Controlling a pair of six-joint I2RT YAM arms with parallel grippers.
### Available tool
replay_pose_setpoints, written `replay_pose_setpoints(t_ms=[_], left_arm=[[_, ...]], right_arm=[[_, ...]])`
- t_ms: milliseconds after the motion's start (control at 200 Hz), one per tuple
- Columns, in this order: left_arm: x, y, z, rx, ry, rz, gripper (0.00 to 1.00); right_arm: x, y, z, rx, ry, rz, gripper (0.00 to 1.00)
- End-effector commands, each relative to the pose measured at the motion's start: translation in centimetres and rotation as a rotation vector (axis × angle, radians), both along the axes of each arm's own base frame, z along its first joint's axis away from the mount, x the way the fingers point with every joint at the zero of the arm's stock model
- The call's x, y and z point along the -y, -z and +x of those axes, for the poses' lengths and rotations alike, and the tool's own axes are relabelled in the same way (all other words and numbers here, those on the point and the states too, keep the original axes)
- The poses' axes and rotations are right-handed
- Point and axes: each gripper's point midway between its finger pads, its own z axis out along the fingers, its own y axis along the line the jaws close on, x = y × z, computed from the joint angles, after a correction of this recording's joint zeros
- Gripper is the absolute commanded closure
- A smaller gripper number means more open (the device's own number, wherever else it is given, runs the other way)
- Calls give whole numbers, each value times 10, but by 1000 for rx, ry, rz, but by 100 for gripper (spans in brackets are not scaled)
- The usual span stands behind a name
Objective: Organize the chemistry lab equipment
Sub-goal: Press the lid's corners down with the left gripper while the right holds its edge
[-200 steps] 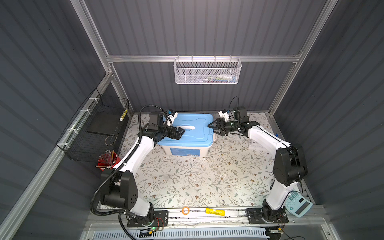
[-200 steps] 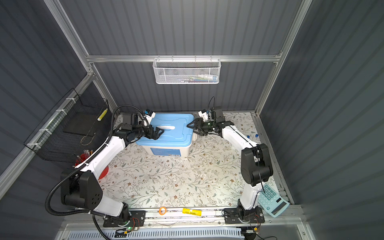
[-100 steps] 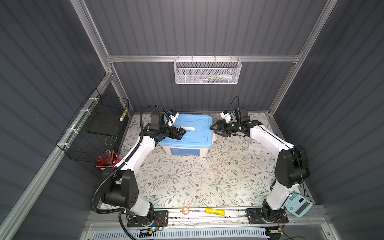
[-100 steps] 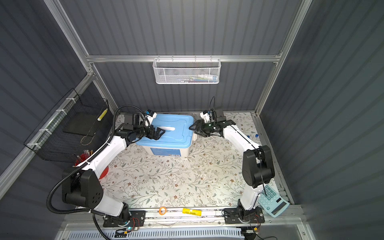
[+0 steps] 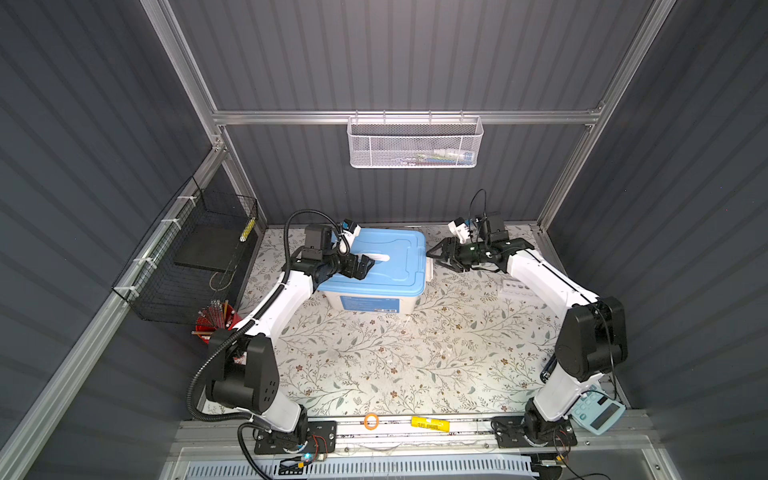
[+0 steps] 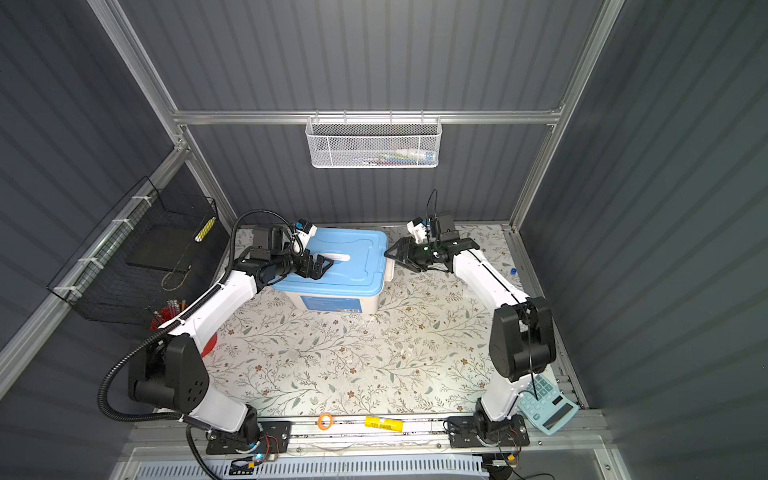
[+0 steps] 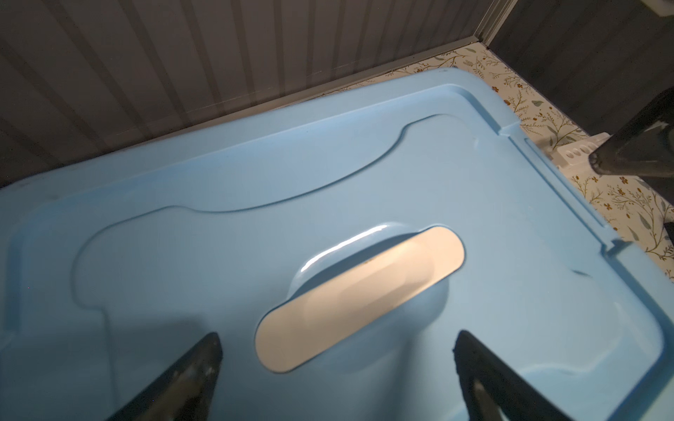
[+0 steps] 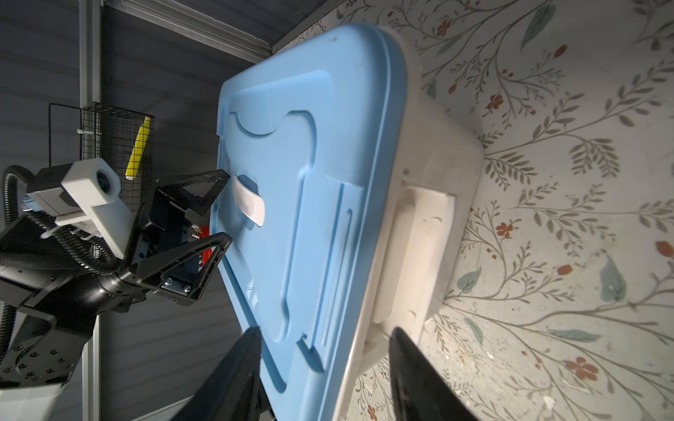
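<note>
The left gripper (image 5: 365, 266) stands wide open and holds nothing. Its two fingers (image 7: 204, 357) hover just above the blue lid (image 5: 395, 249), at the near end of the white handle (image 7: 359, 299), which lies a little ahead of the gap between them. Whether the fingers touch the lid, I cannot tell.

The right gripper (image 5: 432, 257) is at the opposite end of the box (image 5: 370, 301). Its jaws stand apart at a middle width and are empty. In the right wrist view the lid's edge and the box rim lie between its fingertips (image 8: 251, 339), beside the white latch (image 8: 415, 255) (no contact shows there).

The lid is closed on the box, which stands at the back of the flowered mat (image 5: 395, 357).

The white holed rack (image 5: 517, 287) lies on the mat, just beside the right forearm, nearer the front than the right gripper and apart from it. Far from both grippers, by the right wall, a small blue cap (image 6: 514, 272) shows; it is too small to tell more.
</note>
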Motion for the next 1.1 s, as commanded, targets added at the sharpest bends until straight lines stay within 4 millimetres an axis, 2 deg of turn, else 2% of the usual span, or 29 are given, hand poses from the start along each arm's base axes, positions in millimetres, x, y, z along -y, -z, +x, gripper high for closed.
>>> replay_pose_setpoints(t_ms=[0,190,260,420,440,455,495,595,645,765,861,871,896,1096], left_arm=[[6,1,3,-7,12,-6,0],[14,2,8,-7,19,-8,1],[14,-6,9,8,13,-12,1],[-7,-51,17,99,-88,52,0],[-9,-51,15,93,-93,64,0],[-10,-67,17,124,-99,61,0],[-16,-79,17,147,-119,72,0],[-33,-101,13,169,-167,63,0],[-42,-105,12,168,-190,43,0],[-55,-88,10,132,-218,79,0],[-54,-74,8,109,-217,105,0],[-54,-62,5,86,-215,119,0],[-54,-54,3,74,-215,138,0],[-57,-23,0,46,-218,260,0]], right_arm=[[4,-10,0,36,0,-13,42],[6,-11,-1,39,2,-25,42],[9,-10,-1,42,8,-48,42],[13,-16,3,65,15,-100,42],[14,-17,4,68,16,-103,41],[14,-18,4,72,16,-106,41],[15,-17,4,71,17,-114,41],[16,-18,6,78,20,-125,41],[16,-16,5,75,18,-130,41],[17,-9,4,60,16,-147,40],[18,-5,1,53,9,-165,36],[18,-5,1,54,10,-168,36],[18,-5,1,54,9,-174,35],[16,6,-1,36,-7,-250,27]])
